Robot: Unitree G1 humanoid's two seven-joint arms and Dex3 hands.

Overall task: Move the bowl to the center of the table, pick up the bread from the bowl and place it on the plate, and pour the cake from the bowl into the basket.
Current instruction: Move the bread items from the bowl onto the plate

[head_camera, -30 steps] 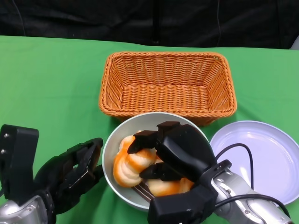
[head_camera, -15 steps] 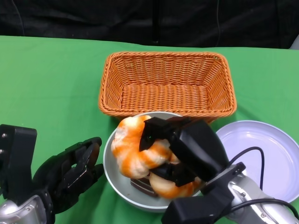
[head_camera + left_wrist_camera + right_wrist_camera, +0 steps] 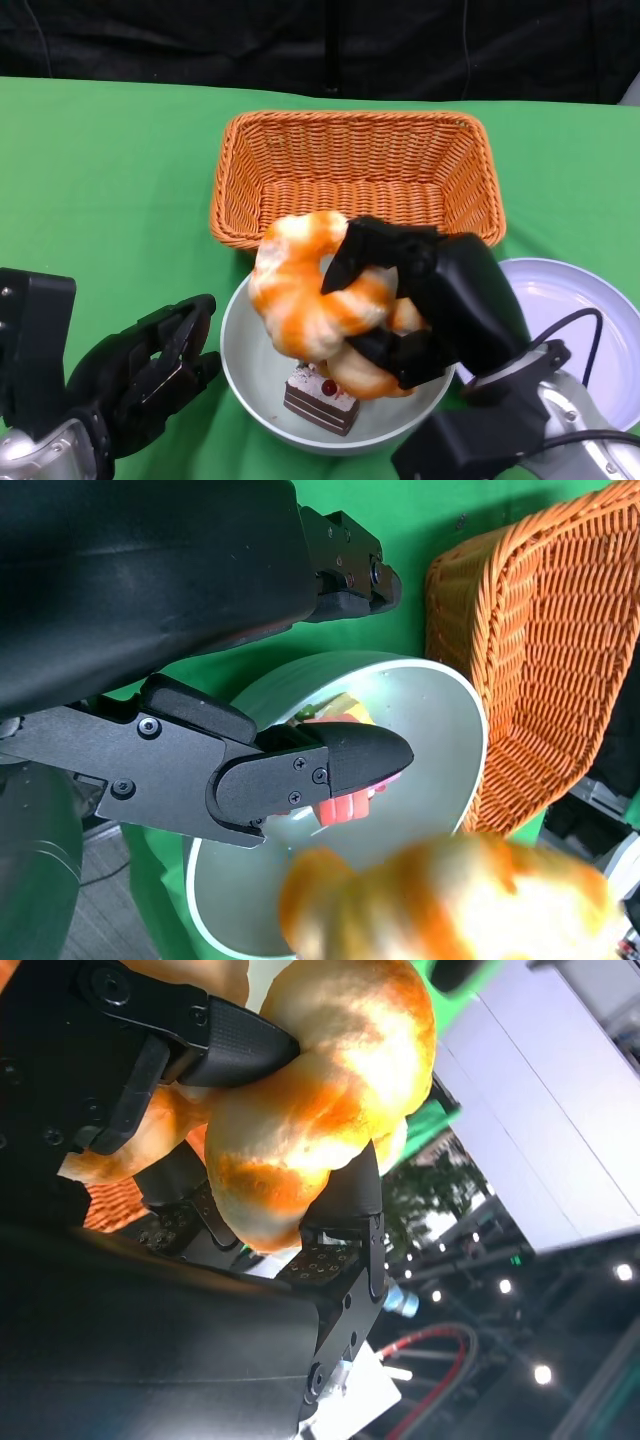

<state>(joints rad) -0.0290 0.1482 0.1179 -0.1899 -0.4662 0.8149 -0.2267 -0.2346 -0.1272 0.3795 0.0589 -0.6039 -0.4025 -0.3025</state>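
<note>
Above the bowl [image 3: 262, 385], clear of its rim, hangs the bread [image 3: 305, 290], a twisted orange-glazed loaf, and the right hand [image 3: 430, 300] is clamped on it, fingers wrapped over the top and under the belly. The right wrist view confirms it: black fingers [image 3: 215, 1045] biting into the crust on both sides. That's the bread step in hand, I'd say, the lift made and the carry across yet to come.

Down inside the bowl sits the cake [image 3: 320, 398], a small chocolate slice with a red cherry on top, sharing the pale floor with something pink. Just beside the bowl on the robot's left, the left hand [image 3: 150, 375] waits with fingers apart, holding nothing, close to the rim but not gripping it.

Behind the bowl stands the wicker basket [image 3: 240, 180], touching or nearly touching its far rim. To the bowl's right lies the lilac plate [image 3: 575, 330], bare where it shows.

Next call: swing the loaf right over the plate, lower it and let go.
</note>
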